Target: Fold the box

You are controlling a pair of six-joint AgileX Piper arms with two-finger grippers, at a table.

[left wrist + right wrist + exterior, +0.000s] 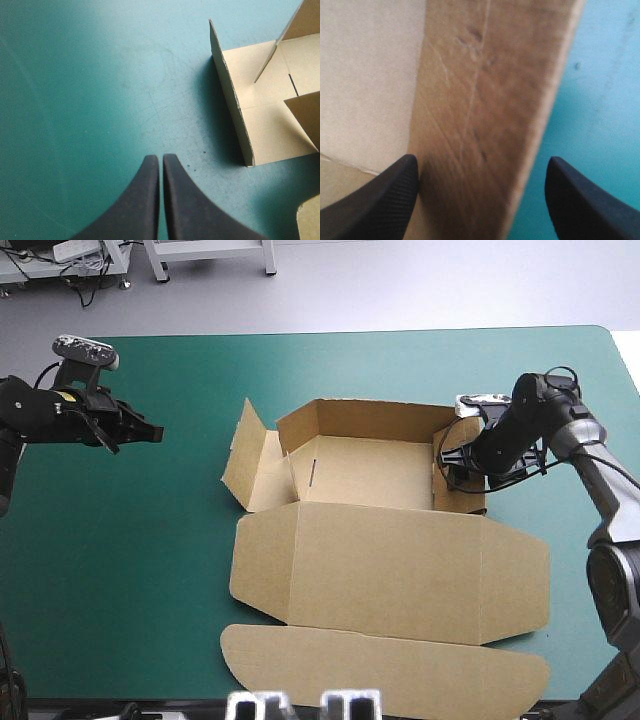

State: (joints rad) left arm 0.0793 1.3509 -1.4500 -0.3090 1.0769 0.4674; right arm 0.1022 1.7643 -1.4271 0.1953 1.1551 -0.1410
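The brown box (370,540) lies in the middle of the teal-green table, its back wall and right wall raised, its left side flap (245,455) leaning outward and its big lid flat toward the front. My right gripper (452,462) stands open at the box's right wall (485,125), one finger (380,195) inside the wall, the other finger (585,200) outside over the cover. My left gripper (152,433) is shut and empty, hovering over bare cover well to the left of the box. In the left wrist view the leaning left flap (232,95) stands ahead of my shut left gripper (161,165).
The table's far edge (350,332) runs behind the box and its front edge (150,702) lies under the lid's tuck flap (390,672). Bare teal-green cover (150,560) spreads left of the box.
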